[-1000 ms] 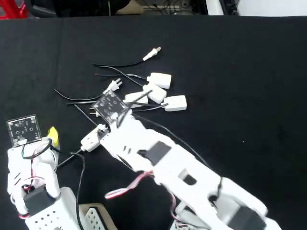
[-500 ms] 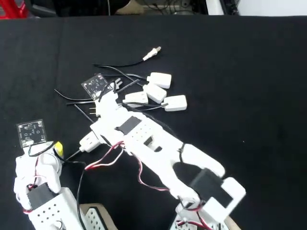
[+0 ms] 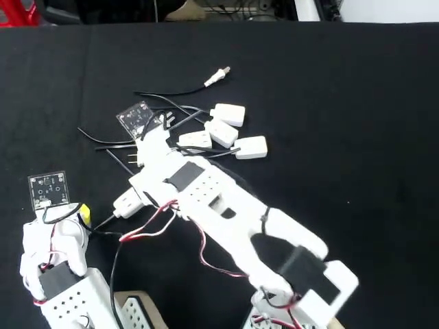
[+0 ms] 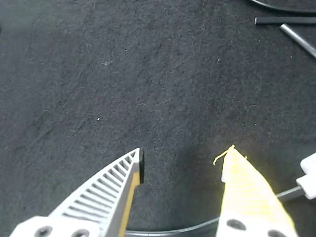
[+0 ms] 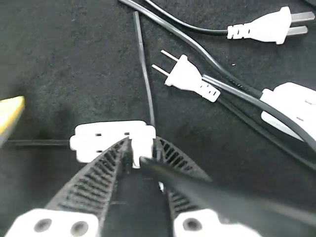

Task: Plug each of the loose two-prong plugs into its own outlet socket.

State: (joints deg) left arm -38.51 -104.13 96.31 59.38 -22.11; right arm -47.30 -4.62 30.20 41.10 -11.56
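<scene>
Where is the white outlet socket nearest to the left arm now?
In the high view the outlet socket lies left of centre, beside the right arm; the right hand grips a plug at its end.

From above, the right arm (image 3: pixel 226 212) covers its own gripper (image 5: pixel 142 148) and one end of the outlet socket (image 3: pixel 125 202) by the plug it grips. A blurred black cord (image 5: pixel 222 195) crosses the right wrist view, whose edge cuts off a second socket (image 5: pixel 296 106). The left wrist view's edge cuts off a white plug (image 4: pixel 310 174).

No legible txt, labels or nos. anywhere on plugs, sockets or table.
</scene>
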